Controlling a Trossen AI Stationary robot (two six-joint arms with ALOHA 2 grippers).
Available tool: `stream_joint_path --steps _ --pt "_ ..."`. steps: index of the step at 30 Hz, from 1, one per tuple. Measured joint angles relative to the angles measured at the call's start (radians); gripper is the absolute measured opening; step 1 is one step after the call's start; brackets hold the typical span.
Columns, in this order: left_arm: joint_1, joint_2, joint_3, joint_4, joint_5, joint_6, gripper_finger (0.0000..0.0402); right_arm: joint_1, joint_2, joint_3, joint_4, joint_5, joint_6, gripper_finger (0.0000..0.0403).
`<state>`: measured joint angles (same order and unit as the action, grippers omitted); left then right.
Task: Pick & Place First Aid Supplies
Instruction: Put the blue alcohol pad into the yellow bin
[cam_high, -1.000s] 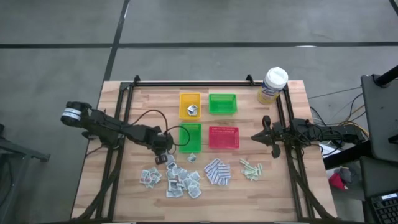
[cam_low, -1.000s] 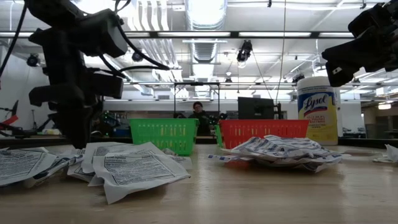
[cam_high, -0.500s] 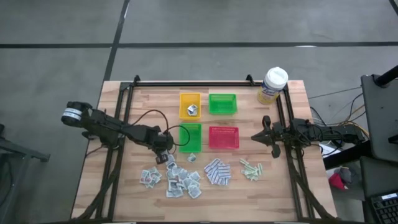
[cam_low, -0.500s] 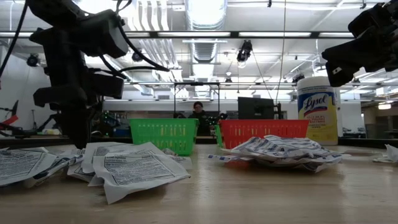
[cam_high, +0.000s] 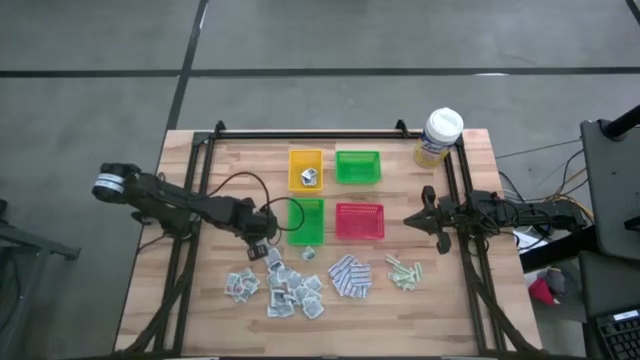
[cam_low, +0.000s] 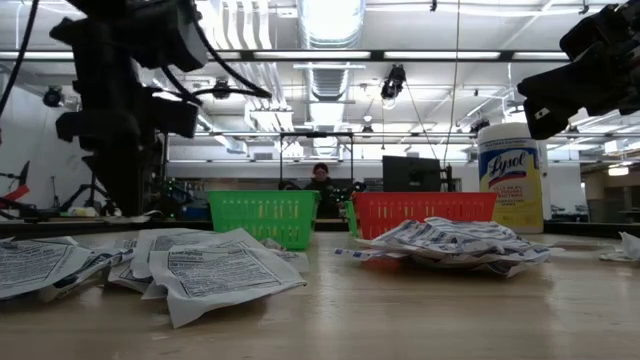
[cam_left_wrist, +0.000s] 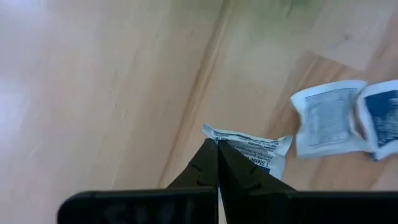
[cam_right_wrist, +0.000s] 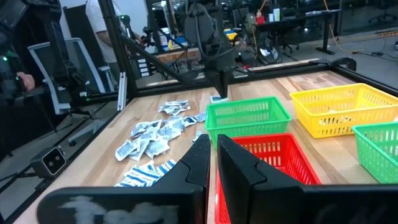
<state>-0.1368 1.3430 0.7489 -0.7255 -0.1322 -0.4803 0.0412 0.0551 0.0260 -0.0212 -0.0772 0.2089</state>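
The left hand (cam_high: 265, 247) is at about 8 o'clock from the middle of the counter (cam_high: 200, 300), just beside the near green tray (cam_high: 307, 221). Its fingers (cam_left_wrist: 208, 163) are pressed together on the edge of one white-grey sachet (cam_left_wrist: 252, 147), lifted off the wood. The other sachets (cam_high: 280, 288) lie in a loose heap toward 7 o'clock. The blue-and-white pads (cam_high: 350, 276) are at 6 o'clock and the pale green strips (cam_high: 404, 271) toward 5 o'clock. The right hand (cam_high: 412, 219) waits at 3 o'clock, near the red tray (cam_high: 359, 221), its fingers (cam_right_wrist: 199, 160) nearly together and holding nothing.
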Motion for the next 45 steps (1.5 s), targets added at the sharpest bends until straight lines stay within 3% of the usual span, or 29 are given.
stream_joint_path --steps 12,21,24,29,35,45 --pt "0.050 -0.071 0.257 -0.024 -0.071 0.123 0.0000 0.000 0.000 0.000 0.000 0.000 0.000 0.0028" --pt "0.141 -0.057 0.339 0.117 -0.364 0.278 0.0000 0.000 0.000 0.000 0.000 0.000 0.000 0.0028" --pt "0.190 -0.029 0.338 0.207 -0.402 0.373 0.0000 0.000 0.000 0.000 0.000 0.000 0.000 0.0028" --pt "0.273 0.053 0.344 0.325 -0.392 0.524 0.0000 0.000 0.000 0.000 0.000 0.000 0.000 0.0028" --pt "0.371 0.189 0.428 0.358 -0.291 0.649 0.0000 0.000 0.000 0.000 0.000 0.000 0.000 0.0028" --pt "0.492 0.425 0.666 0.151 -0.124 0.694 0.0000 0.000 0.000 0.000 0.000 0.000 0.000 0.0028"
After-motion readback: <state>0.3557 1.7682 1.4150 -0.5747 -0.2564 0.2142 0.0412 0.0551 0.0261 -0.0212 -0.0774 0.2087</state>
